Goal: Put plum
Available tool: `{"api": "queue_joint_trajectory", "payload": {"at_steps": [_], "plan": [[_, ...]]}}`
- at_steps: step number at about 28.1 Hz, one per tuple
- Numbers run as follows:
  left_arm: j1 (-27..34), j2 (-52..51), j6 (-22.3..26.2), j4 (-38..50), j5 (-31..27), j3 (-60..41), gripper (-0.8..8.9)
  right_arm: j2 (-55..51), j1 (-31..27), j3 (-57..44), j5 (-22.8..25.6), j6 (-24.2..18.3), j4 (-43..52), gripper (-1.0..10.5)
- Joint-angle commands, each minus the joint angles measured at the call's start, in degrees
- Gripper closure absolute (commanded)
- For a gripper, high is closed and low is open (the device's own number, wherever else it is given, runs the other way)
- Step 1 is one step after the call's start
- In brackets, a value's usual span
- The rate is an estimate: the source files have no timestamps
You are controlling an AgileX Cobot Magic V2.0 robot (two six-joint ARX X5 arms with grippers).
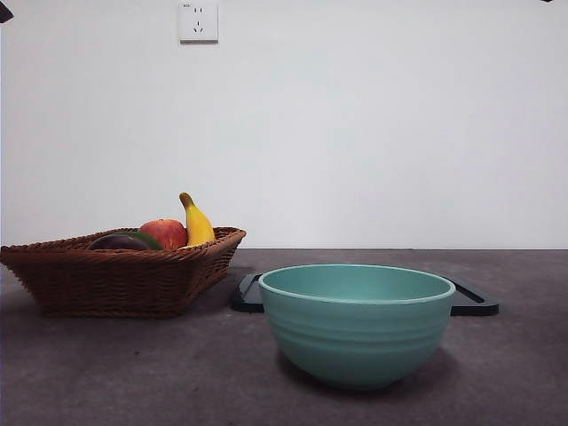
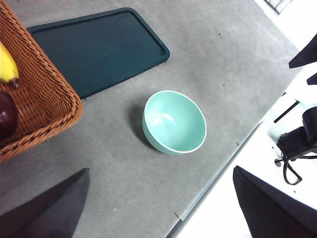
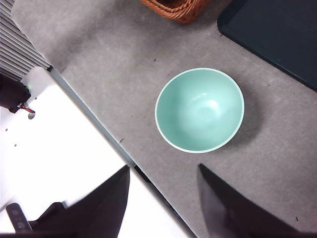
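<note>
The plum [image 1: 117, 241] lay in the basket [image 1: 106, 282], beside the apple [image 1: 165, 233] and a banana [image 1: 196, 224], w/ a dark green fruit [image 1: 142, 236] wedged between plum and apple. In the left wrist view the plum [image 2: 7, 115] showed only at the frame edge, inside the basket wall. A teal bowl [image 1: 357, 324] stood empty on the desk [image 1: 106, 373], near the basket, w/ a dark tray [image 1: 475, 302] just behind the bowl, also bare.

Both arms waited high, well apart from the basket. The left tool [image 2: 158, 208] hung above the desk w/ jaws wide apart, nothing between them; the right tool [image 3: 163, 203] hovered over the bowl side, jaws likewise apart and empty. In the front view only black tips showed at the top corners.

Judged step: the very start, reach not yet begun, plum untouched. The task gave no destination; bowl or tray both looked possible. Next move likely fell to the left arm, nearer the basket: drop over the basket rim, straddle the plum w/o nudging the apple or green fruit, close gently since the glossy round skin could slip.
</note>
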Motion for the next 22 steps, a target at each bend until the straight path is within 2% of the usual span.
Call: {"api": "queue_joint_trajectory", "payload": {"at_steps": [1,7,9,13,14,22], "plan": [[-0.2,0.3,0.5,0.2,0.3,1.2,3.55,0.3,0.4,0.7,0.0,-0.9,0.7,7.3],[-0.2,0.3,0.5,-0.1,0.3,1.2,3.72,0.3,0.4,0.7,0.0,-0.9,0.7,7.3],[-0.2,0.3,0.5,-0.2,0.3,1.2,4.85,0.3,0.4,0.7,0.0,-0.9,0.7,7.4],[-0.2,0.3,0.5,-0.4,0.3,1.2,7.62,0.3,0.4,0.7,0.0,-1.0,0.7,9.4],[-0.2,0.3,0.5,-0.4,0.3,1.2,8.12,0.3,0.4,0.7,0.0,-1.2,0.7,9.4],[-0.2,0.3,0.5,-0.5,0.3,1.2,8.07,0.3,0.4,0.7,0.0,-1.9,0.9,9.4]]}}
